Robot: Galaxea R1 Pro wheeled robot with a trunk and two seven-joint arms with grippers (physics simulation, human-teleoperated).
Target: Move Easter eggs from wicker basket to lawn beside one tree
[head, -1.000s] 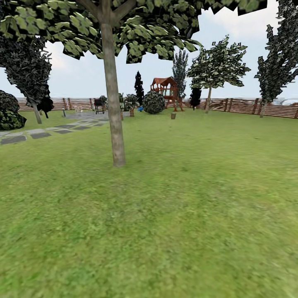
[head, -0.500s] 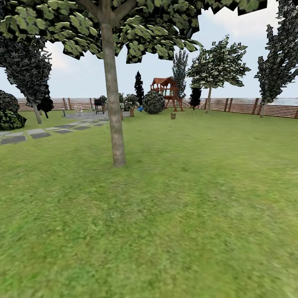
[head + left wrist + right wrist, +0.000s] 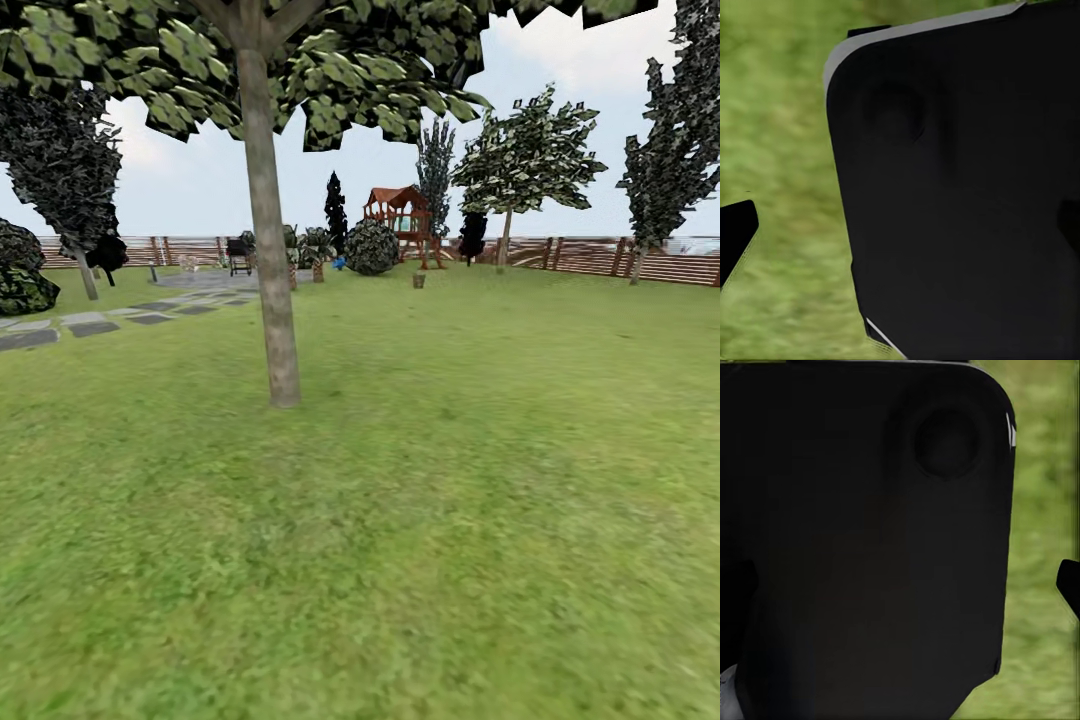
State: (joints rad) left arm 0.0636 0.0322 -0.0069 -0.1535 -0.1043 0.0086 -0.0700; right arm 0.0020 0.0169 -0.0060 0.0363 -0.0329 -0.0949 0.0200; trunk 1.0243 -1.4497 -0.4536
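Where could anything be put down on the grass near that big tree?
The lawn lies bare around the near tree and right to the fence. It is crowded far back, around the round bush, playhouse and small basket-like thing, and the stepping stones take the left.

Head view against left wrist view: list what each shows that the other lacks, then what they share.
Head view alone: the tree with its pale trunk, a wooden playhouse, the slatted fence, stepping stones and a small brown object far off, perhaps the basket. Left wrist view alone: a large black panel of the robot's body. Both: the lawn.
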